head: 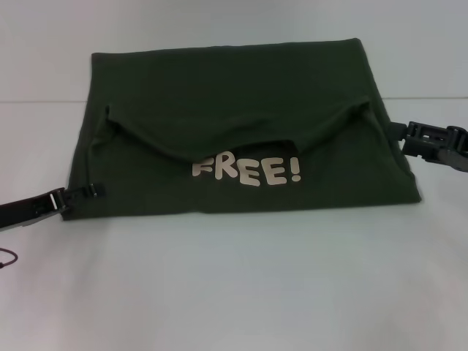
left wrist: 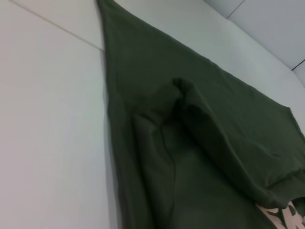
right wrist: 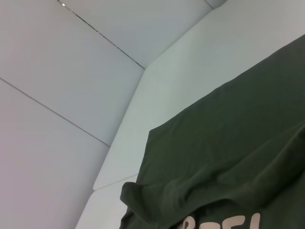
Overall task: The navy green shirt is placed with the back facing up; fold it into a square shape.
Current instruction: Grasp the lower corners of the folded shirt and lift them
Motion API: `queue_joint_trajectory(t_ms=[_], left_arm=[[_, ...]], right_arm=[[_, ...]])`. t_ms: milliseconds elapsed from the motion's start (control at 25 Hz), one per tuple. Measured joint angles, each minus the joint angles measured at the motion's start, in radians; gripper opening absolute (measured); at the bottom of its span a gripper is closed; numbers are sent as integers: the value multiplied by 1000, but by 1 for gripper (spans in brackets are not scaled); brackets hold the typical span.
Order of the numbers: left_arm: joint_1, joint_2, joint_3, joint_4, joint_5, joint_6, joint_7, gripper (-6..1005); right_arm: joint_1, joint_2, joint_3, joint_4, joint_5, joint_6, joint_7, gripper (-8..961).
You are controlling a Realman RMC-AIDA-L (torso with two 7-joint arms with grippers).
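Left gripper (head: 93, 191) low at the near left edge of the navy green shirt (head: 234, 95), whether it pinches cloth cannot be told; right gripper (head: 401, 136) at the shirt's right edge, likewise unclear; shirt folded on white worktop (head: 234, 285), "FREE!" lettering (head: 247, 170) showing

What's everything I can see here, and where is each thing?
Navy green shirt: one, dark olive, partly folded, centre of the table.
"FREE!" lettering: one word, pale cream, on the shirt's near half, below the folded-over flap.
Table: one, white, under the shirt.
Cable: one, dark reddish, at the table's near left edge.
Left gripper: one, black, at the shirt's near left corner.
Right gripper: one, black, at the shirt's right edge.
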Motion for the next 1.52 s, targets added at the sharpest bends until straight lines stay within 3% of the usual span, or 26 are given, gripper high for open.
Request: queue_joint_trajectory(t_ms=[960, 1520], left_arm=[[-15, -6, 32, -16, 1, -65, 33, 954], [-32, -5, 61, -18, 2, -22, 17, 950]], right_arm=[[1, 3, 3, 2, 7, -11, 3, 850], [-5, 4, 25, 4, 9, -28, -2, 850]])
